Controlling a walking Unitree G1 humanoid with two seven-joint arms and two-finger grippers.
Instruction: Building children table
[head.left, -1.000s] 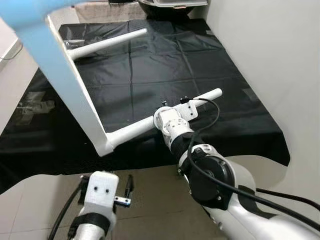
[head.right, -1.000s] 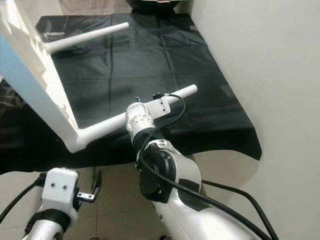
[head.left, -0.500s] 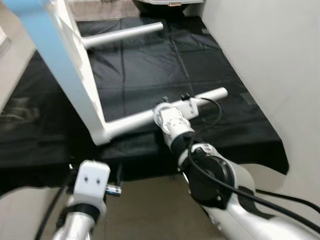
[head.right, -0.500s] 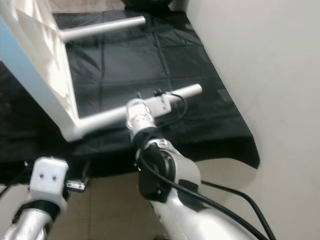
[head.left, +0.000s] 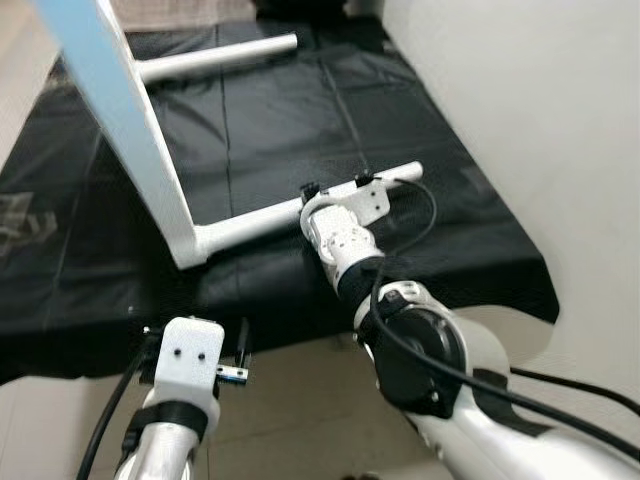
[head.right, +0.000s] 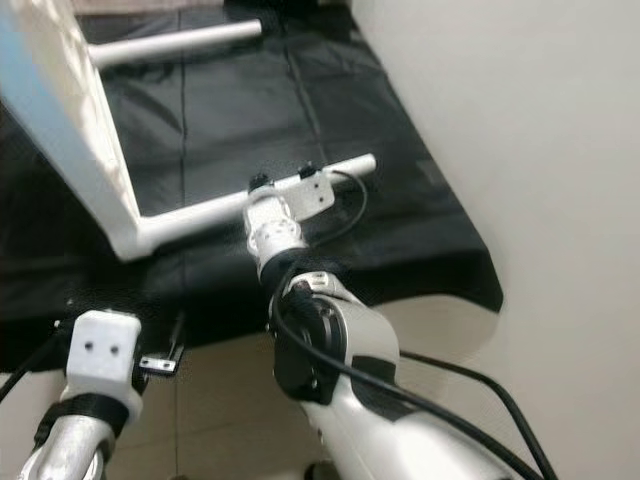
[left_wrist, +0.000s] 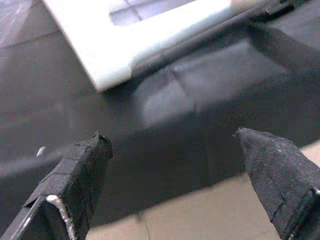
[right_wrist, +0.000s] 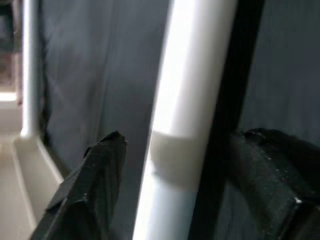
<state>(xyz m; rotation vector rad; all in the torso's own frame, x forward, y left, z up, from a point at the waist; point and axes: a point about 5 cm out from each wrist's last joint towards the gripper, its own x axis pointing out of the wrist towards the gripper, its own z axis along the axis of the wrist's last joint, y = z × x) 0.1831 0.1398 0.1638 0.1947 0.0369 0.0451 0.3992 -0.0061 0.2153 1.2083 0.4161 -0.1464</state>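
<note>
We are in a room with a pale wall (head.left: 520, 110) on our right and a tan tiled floor (head.left: 300, 420) at six o'clock. A black sheet (head.left: 280, 130) lies over a table in front of us, from nine o'clock round to three.

From the head eyes we see the little table on its side on the sheet. Its white top with a light blue edge (head.left: 120, 110) stands up at ten o'clock. One white leg (head.left: 215, 58) sticks out at twelve o'clock. The near leg (head.left: 290, 212) runs across the middle toward two o'clock. Our right gripper (head.left: 335, 205) is at this near leg, about halfway along. Our left gripper (head.left: 240, 350) waits low at seven o'clock, above the sheet's edge, not touching anything.

From the left wrist, our two black fingers (left_wrist: 75, 180) are spread wide with nothing between them. Past them at twelve o'clock is the white corner of the table top (left_wrist: 130, 45).

From the right wrist, the white leg (right_wrist: 190, 110) runs between our two fingers (right_wrist: 100, 180). They sit on each side of it, not yet squeezed tight, as far as we can tell.

We think the leg is hard, smooth and a bit slippery, and the table looks light. The middle of the leg seems a good place to hold. The sheet is thin and may slide.
</note>
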